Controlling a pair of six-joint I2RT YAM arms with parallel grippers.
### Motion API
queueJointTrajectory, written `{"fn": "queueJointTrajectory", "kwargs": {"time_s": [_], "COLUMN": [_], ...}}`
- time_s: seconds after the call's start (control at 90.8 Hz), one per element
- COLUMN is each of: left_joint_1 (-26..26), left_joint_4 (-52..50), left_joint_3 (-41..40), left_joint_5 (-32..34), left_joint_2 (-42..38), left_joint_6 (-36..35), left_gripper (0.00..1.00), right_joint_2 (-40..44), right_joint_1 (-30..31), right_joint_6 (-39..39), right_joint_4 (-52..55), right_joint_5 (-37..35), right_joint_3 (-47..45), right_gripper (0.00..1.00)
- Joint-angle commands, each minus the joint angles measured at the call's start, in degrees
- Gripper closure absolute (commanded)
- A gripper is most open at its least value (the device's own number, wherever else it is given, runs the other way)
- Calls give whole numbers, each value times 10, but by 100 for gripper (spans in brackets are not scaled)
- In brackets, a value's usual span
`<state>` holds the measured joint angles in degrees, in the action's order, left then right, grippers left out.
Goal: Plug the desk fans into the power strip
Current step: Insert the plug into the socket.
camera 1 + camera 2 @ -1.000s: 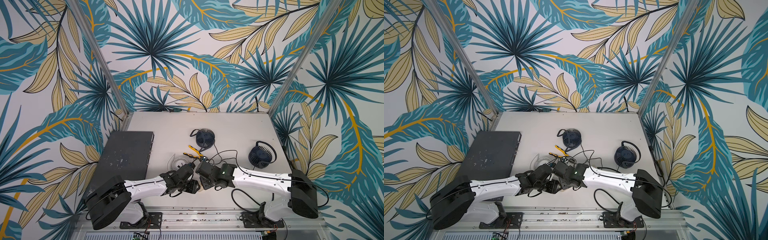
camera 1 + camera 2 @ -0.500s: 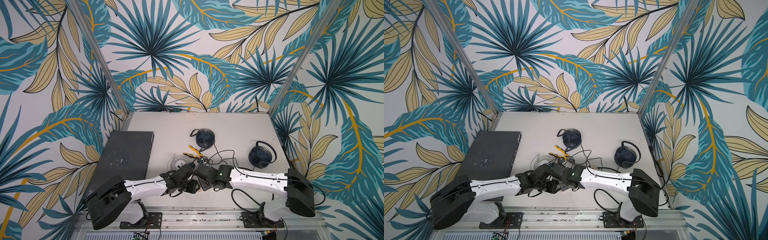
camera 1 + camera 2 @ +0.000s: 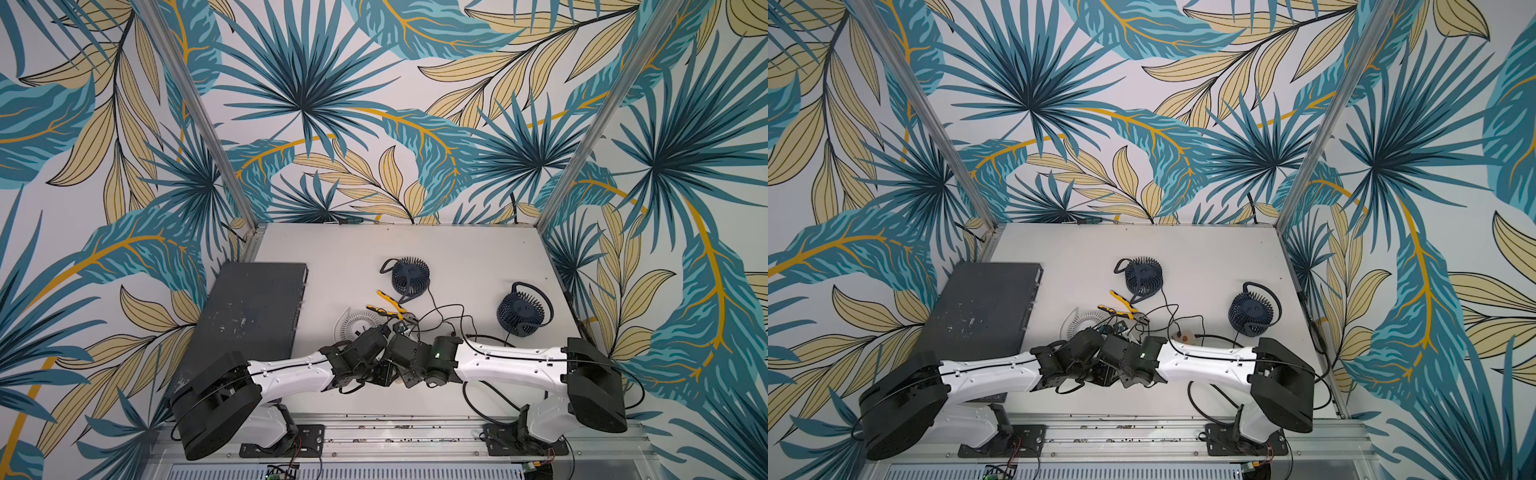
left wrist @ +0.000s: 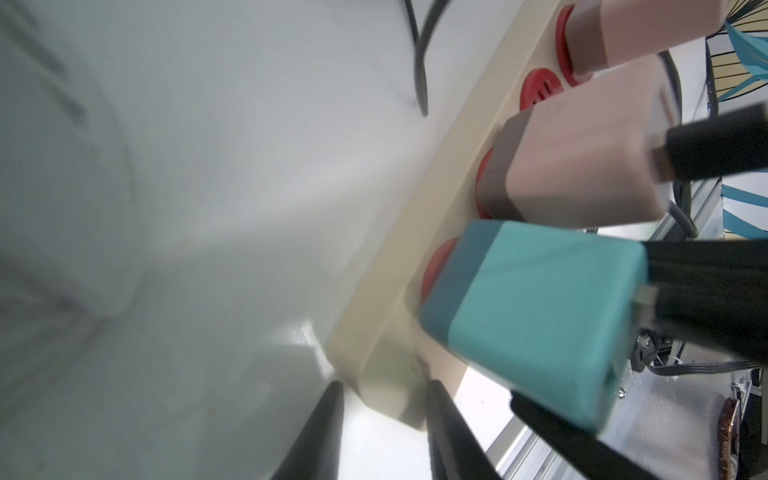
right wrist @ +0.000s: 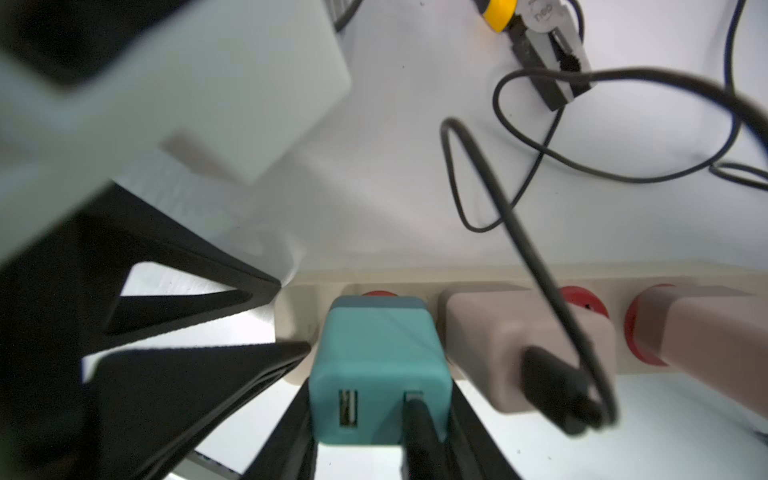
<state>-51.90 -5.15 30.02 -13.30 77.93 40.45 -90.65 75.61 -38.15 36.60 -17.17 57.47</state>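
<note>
My right arm has slid in toward the left one. The left gripper (image 4: 386,399) pinches the end of the long cream-beige plastic power strip (image 4: 419,232). The right gripper (image 5: 382,432) clamps the teal cube adapter (image 5: 378,353) at the end socket (the pinkish-beige adapter (image 5: 498,345) sits just beside it, so room is tight). The strip lies crosswise near the front edge of the white tabletop (image 3: 374,249).

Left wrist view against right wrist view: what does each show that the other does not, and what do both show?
Only the left wrist view: the leaf wallpaper in the background.
Only the right wrist view: the yellow-handled pliers and the empty USB port of the teal adapter.
Both: the power strip, the left gripper with its fingers flanking the strip's end, the right gripper holding the teal adapter at the end socket, two pinkish adapters and one free red socket.
</note>
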Motion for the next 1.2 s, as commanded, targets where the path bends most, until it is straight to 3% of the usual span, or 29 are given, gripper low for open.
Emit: {"fn": "queueJointTrajectory", "kwargs": {"time_s": [0.0, 0.308, 0.54, 0.672, 0.738, 0.859, 0.914, 0.992, 1.069, 1.19], "left_joint_1": [2, 3, 3, 3, 3, 3, 3, 3, 3, 36], "left_joint_4": [-18, -21, -30, -49, -75, -127, -160, -221, -268, -294], "left_joint_3": [-8, -15, -19, -17, -9, 5, 22, 64, 114, 169], "left_joint_5": [19, 27, 30, 28, 25, -2, -26, -27, 22, 106], "left_joint_2": [-10, -26, -41, -70, -103, -191, -225, -257, -273, -262], "left_joint_6": [-1, 1, -3, -31, -58, -119, -154, -195, -218, -227], "left_gripper": [64, 64, 63, 51, 43, 26, 19, 11, 1, 0], "right_joint_2": [-105, -172, -185, -126, -74, 31, 73, 122, 160, 216], "right_joint_1": [2, -5, -4, -5, -4, -5, -6, -14, -41, -139], "right_joint_6": [-10, 0, -12, -17, -17, 15, 34, 53, 62, 69], "right_joint_4": [50, 5, -29, -24, -12, 12, 15, 13, -4, -76], "right_joint_5": [101, 110, 145, 138, 129, 121, 119, 95, 73, 76], "right_joint_3": [-77, -46, -90, -87, -68, -10, 18, 54, 67, 32], "right_gripper": [100, 100, 100, 99, 70, 30, 18, 9, 5, 2]}}
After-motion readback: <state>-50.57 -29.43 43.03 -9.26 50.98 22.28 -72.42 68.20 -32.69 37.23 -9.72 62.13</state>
